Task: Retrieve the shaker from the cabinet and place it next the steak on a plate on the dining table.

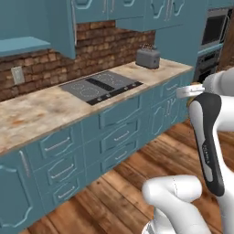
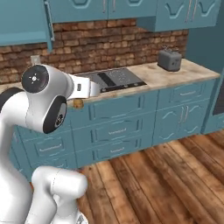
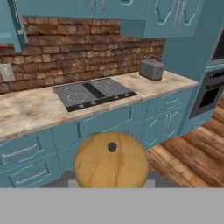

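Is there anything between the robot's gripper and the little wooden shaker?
No. In the hand view the shaker sits right at the gripper, filling the space in front of the camera, so it looks held already. The right base view shows a bit of it below the hand. The fingertips themselves show at either side of it.

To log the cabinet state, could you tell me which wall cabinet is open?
The leftmost cabinet, above the wall socket: its door stands swung out, baring its shelf; the others are shut.
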You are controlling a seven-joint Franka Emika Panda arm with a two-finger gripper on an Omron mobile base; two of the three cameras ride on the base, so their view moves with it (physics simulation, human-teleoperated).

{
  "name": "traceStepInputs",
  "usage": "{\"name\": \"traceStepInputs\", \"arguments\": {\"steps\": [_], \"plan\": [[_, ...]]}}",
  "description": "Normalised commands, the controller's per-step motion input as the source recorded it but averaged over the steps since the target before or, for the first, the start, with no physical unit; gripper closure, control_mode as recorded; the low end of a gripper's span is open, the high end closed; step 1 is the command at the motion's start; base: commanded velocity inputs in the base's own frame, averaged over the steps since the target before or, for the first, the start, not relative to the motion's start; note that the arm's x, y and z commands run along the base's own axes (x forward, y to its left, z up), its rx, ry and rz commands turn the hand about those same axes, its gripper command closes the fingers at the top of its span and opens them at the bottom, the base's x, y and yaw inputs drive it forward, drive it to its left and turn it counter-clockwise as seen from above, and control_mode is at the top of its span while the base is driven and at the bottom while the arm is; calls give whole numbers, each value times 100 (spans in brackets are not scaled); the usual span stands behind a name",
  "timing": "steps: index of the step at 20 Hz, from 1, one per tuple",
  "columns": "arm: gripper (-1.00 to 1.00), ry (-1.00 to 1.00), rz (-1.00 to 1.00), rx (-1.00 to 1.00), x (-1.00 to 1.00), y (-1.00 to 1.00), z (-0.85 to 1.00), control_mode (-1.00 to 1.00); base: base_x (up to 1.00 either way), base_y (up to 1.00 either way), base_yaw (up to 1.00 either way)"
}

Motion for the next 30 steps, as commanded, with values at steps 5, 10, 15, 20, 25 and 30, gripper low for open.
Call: {"name": "traceStepInputs", "arguments": {"steps": [5,10,15,20,25,30], "plan": [[100,0,0,0,0,0,0,100,-17,-24,-59],[100,0,0,0,0,0,0,100,-15,-25,-69],[100,0,0,0,0,0,0,100,-11,-18,-67],[100,0,0,0,0,0,0,100,0,-23,-64],[100,0,0,0,0,0,0,100,0,-22,-63],[100,0,0,0,0,0,0,100,8,-6,-56]]}}
